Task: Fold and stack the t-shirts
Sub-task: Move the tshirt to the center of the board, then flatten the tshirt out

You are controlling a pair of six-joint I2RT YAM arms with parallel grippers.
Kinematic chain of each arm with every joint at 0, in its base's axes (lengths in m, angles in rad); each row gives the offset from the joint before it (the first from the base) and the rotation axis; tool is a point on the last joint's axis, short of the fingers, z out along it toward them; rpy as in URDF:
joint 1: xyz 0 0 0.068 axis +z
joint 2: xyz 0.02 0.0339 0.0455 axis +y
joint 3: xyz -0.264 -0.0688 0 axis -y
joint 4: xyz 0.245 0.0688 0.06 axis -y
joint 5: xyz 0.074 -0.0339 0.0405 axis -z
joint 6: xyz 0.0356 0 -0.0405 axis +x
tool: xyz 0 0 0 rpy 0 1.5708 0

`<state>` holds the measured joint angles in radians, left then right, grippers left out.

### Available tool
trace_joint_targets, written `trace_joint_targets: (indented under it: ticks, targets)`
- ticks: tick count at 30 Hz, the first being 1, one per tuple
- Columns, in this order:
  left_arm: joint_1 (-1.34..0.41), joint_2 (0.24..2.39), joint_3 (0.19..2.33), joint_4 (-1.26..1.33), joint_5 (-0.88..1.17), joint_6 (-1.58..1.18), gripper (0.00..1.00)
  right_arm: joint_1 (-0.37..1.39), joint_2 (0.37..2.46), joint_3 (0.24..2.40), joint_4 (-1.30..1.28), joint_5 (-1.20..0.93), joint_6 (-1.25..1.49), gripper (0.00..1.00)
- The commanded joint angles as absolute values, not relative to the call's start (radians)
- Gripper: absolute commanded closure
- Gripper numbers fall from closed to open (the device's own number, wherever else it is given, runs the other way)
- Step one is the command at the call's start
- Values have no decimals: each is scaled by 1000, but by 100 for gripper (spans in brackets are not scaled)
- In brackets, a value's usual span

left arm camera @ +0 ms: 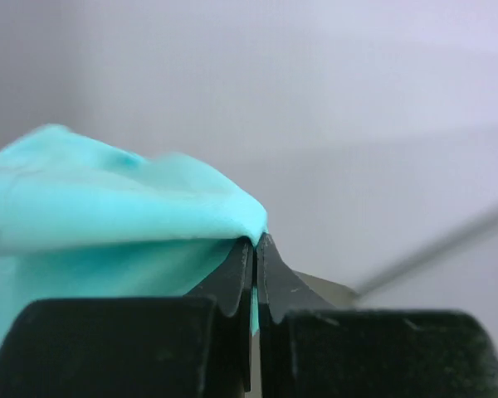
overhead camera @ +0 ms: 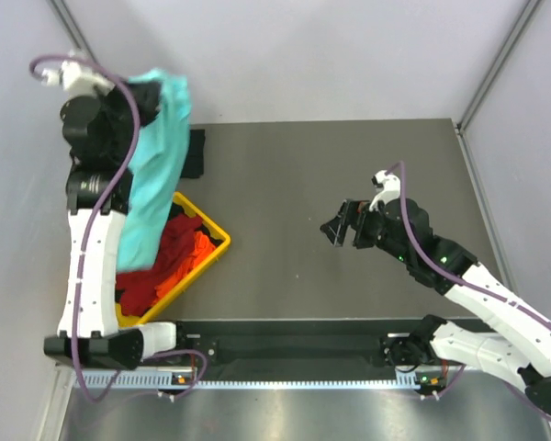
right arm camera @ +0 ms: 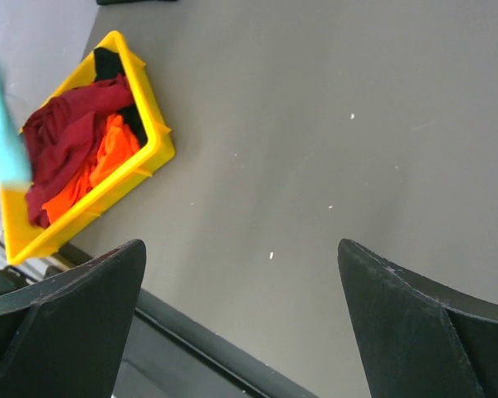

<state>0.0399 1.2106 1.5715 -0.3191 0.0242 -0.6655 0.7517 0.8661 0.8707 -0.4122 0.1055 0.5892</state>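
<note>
My left hand (left arm camera: 255,249) is clenched on a fold of the mint-teal t-shirt (overhead camera: 151,184), raised high at the far left; the shirt hangs from that pinch, long axis running down toward me, its lower end over the yellow tray (overhead camera: 219,241) holding the red t-shirt (overhead camera: 170,243) and orange t-shirt (overhead camera: 199,253); bare worktop (overhead camera: 349,156) lies to its right; my right hand (overhead camera: 336,230) hovers there, spread wide, empty, well apart from the cloth; I judge it must reach left.

Bare table (overhead camera: 349,165) centre and right; yellow tray (right arm camera: 149,157), hanging teal t-shirt (overhead camera: 156,175) at left.
</note>
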Motion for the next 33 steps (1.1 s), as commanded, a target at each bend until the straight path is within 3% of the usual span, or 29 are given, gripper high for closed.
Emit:
trace_joint_targets:
  ticks: [1, 6, 10, 14, 19, 21, 27, 33]
  targets:
    - [-172, 1320, 1751, -34, 298, -690, 100, 762, 848, 948, -425, 167, 566, 0]
    - [-271, 1358, 1692, 122, 373, -860, 100, 762, 802, 971, -474, 238, 594, 0]
    - [-397, 1309, 1340, 187, 464, -823, 100, 762, 726, 928, -492, 281, 640, 0]
    - [-581, 1318, 1045, 46, 371, -649, 96, 762, 666, 868, -521, 276, 647, 0]
    - [-657, 1234, 703, 108, 307, -741, 45, 762, 640, 782, -604, 354, 719, 0]
    - [-660, 1159, 672, 69, 281, -741, 38, 761, 649, 738, -609, 366, 750, 0]
    - [-660, 1091, 704, -221, 132, -667, 31, 729, 741, 682, -531, 387, 732, 3]
    - [-660, 1192, 730, -238, 161, -666, 29, 487, 925, 790, -431, 176, 441, 18]
